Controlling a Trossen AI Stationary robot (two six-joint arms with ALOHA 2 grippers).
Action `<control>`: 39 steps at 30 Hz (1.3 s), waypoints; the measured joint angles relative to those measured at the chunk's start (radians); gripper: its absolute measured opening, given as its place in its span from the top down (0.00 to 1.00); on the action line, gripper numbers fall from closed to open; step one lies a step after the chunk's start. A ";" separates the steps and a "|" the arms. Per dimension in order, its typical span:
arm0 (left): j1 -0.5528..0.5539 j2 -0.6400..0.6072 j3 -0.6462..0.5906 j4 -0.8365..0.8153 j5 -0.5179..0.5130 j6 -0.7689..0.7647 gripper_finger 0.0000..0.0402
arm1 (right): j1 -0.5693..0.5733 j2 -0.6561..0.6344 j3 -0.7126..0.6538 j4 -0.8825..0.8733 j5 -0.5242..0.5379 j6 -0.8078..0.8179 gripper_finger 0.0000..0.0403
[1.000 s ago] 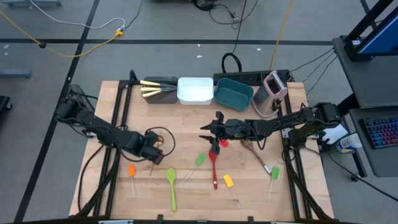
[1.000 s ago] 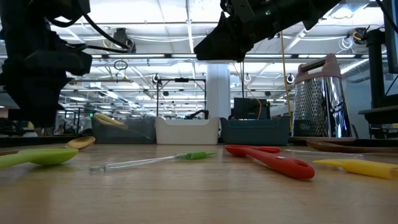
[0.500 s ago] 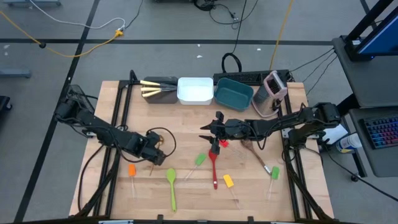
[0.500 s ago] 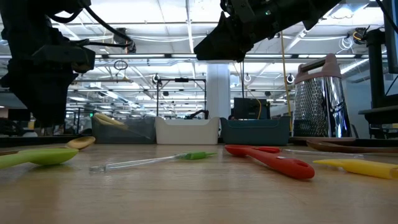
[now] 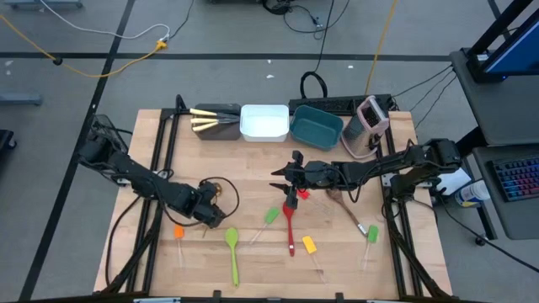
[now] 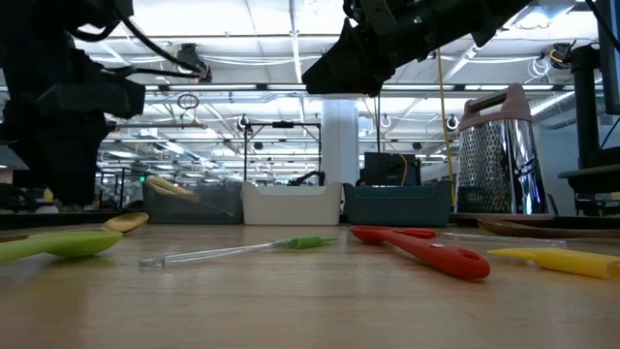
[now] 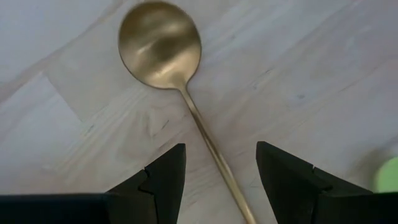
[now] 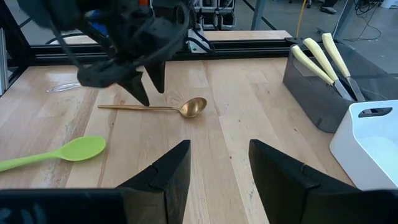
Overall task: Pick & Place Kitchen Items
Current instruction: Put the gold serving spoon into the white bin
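Observation:
A gold spoon (image 7: 160, 43) lies flat on the wooden table (image 5: 253, 189) at its left middle. My left gripper (image 8: 151, 93) points down over it, open, one finger on each side of the spoon's handle (image 7: 208, 146) and not touching it. My right gripper (image 5: 282, 178) hangs open above the table's middle, holding nothing. Loose on the table lie a green spoon (image 5: 232, 252), an orange spatula (image 5: 178, 236), a green spatula (image 5: 268, 219), a red spoon (image 5: 290, 225), a yellow spatula (image 5: 310, 247), a second green spatula (image 5: 371, 234) and a wooden spoon (image 5: 345, 206).
Along the far edge stand a dark grey tub (image 5: 215, 120) holding cream-handled knives (image 8: 323, 59), a white tub (image 5: 264, 122), a teal tub (image 5: 317, 126) and a pink-and-grey grater (image 5: 369, 118). Black rails (image 5: 160, 168) run along both sides of the table.
My left gripper has shifted a little toward the table's near edge and right, and sunk slightly over the gold spoon, staying open. The spoon has not moved.

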 joint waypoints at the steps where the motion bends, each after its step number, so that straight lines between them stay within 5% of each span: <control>1: -0.002 0.015 0.000 0.002 0.001 0.001 0.50 | 0.000 0.000 0.000 0.000 0.000 0.000 0.61; 18: -0.009 0.130 0.000 0.020 0.028 -0.022 0.51 | 0.000 0.000 0.000 -0.006 0.000 0.000 0.61; 33: -0.007 0.131 0.000 0.018 0.028 -0.019 0.96 | 0.000 0.000 0.000 -0.007 0.000 0.000 0.61; 39: -0.007 0.130 0.001 0.018 0.050 -0.019 0.95 | 0.000 0.000 0.000 -0.007 0.000 0.000 0.61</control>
